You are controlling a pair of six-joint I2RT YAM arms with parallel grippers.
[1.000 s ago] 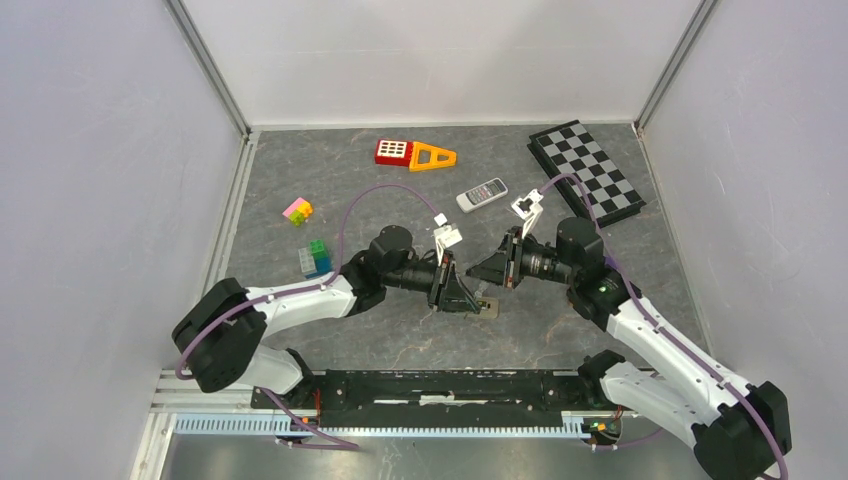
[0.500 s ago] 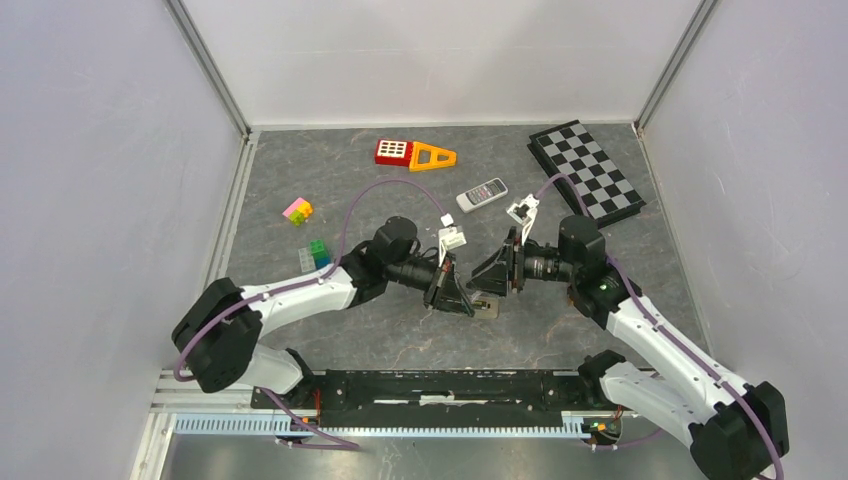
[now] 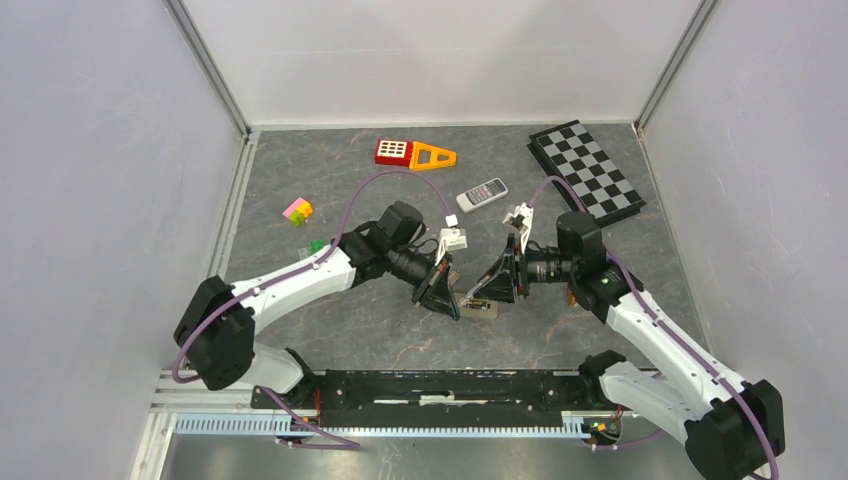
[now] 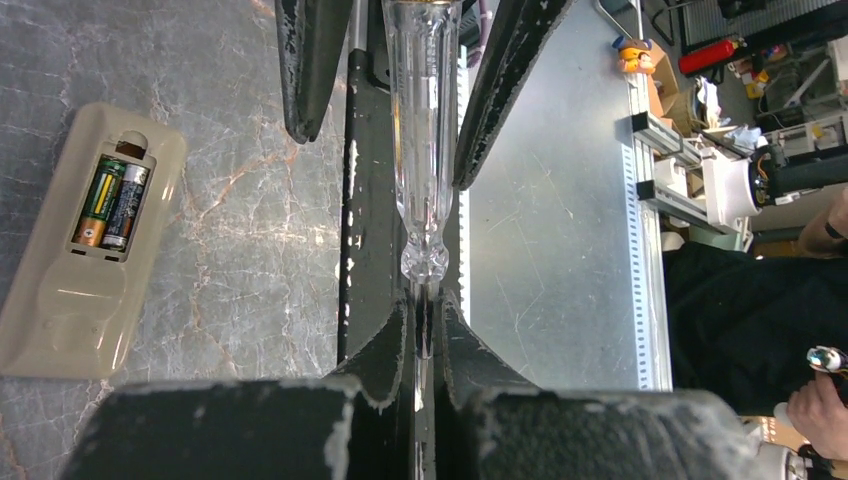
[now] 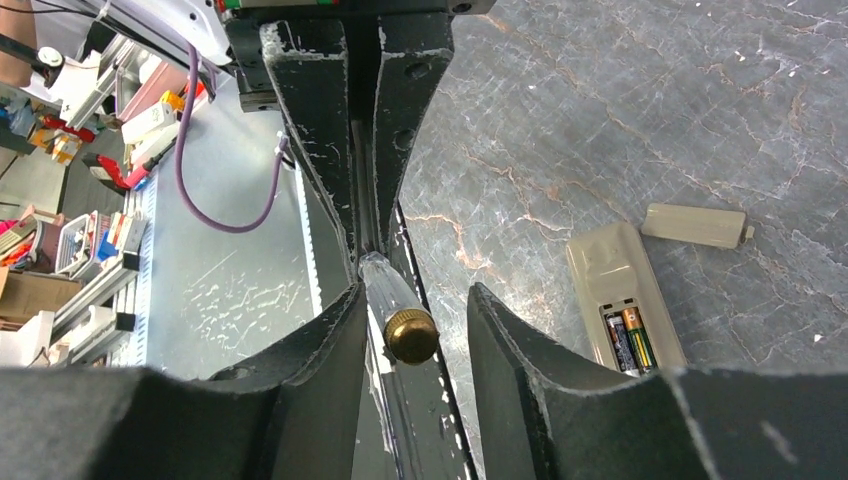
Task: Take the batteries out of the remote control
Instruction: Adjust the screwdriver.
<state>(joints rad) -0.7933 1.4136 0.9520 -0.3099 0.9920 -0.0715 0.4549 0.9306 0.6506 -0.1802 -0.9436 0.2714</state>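
1. Grey marbled table (image 3: 380, 330), white walls around it.
2. My left claw (image 4: 425, 335) is clamped tight on the thin metal shaft of a clear-handled tool (image 4: 424, 120).
3. My right claw (image 5: 412, 305) has its jaws apart on either side of the tool's handle at the brass-cap end, not pinching it.
4. Beige remote (image 4: 60, 310) lies back-up mid-table, just to the right of the left claw's tip, its compartment open.
5. Two batteries (image 4: 112, 203) sit side by side in that compartment.
6. Cover (image 5: 695, 225) lies on the table just beside the remote.
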